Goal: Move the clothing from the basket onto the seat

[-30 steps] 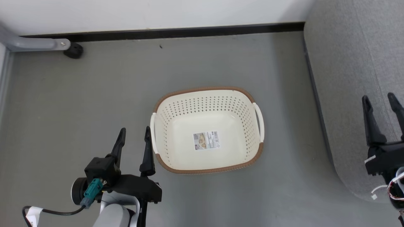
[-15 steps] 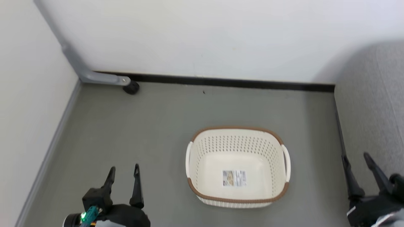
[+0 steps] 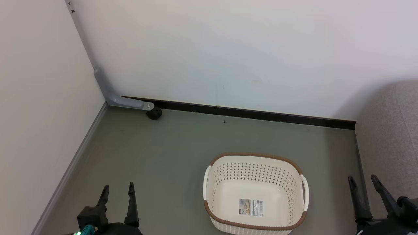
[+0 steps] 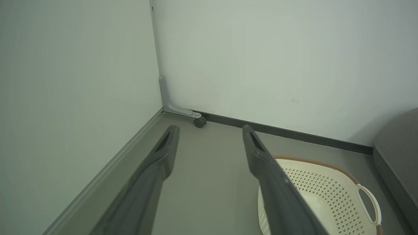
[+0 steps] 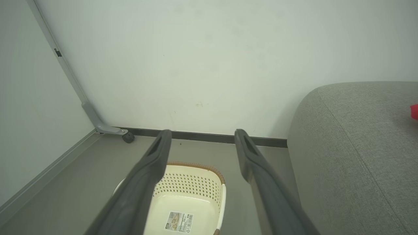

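Observation:
The cream perforated basket (image 3: 254, 169) with its brown rim stands on the grey floor, and only a label lies on its bottom. It also appears in the left wrist view (image 4: 326, 182) and the right wrist view (image 5: 189, 186). The grey seat (image 3: 392, 137) rises to the basket's right (image 5: 352, 147). A small red patch of clothing (image 5: 414, 111) lies on the seat at the picture's right edge. My left gripper (image 3: 118, 186) hangs open and empty left of the basket. My right gripper (image 3: 361, 178) is open and empty by the seat's edge.
A grey metal bracket (image 3: 125, 101) with a black caster (image 3: 154, 113) sits in the room's corner. White walls close off the left and far sides, with a black baseboard (image 3: 261, 115) along the far one. Bare floor lies around the basket.
The head camera has tilted up, so the basket and both grippers sit lower in the picture and more wall shows. Both grippers stay open.

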